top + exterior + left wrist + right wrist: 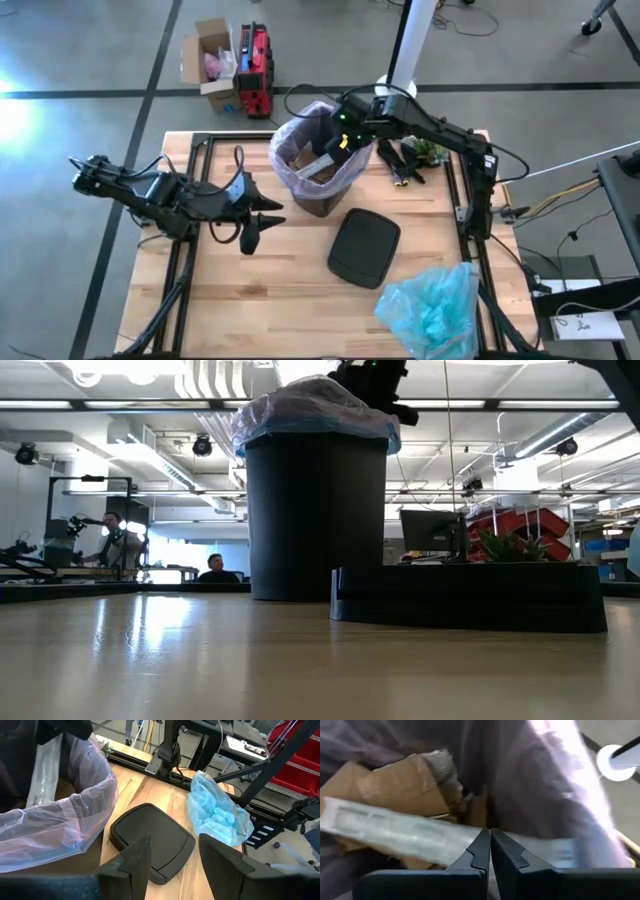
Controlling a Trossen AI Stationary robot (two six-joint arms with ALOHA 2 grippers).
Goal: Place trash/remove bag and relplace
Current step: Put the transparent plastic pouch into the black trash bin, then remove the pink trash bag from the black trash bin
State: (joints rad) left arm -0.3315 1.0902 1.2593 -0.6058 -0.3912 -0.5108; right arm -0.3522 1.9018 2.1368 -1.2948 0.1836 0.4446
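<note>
Our right gripper (490,851) hangs inside the pink-lavender bag (290,160), fingers together over the trash (395,785); our left gripper (262,228), fingers apart, waits above the bench (300,300).

Black bin lid (364,247) flat on wooden table (290,300); cardboard box (212,62), red case (256,70) on floor.

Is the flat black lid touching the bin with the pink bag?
Apart. The high view shows bare wood between the lid and the bin; the left wrist view shows the gap too.
</note>
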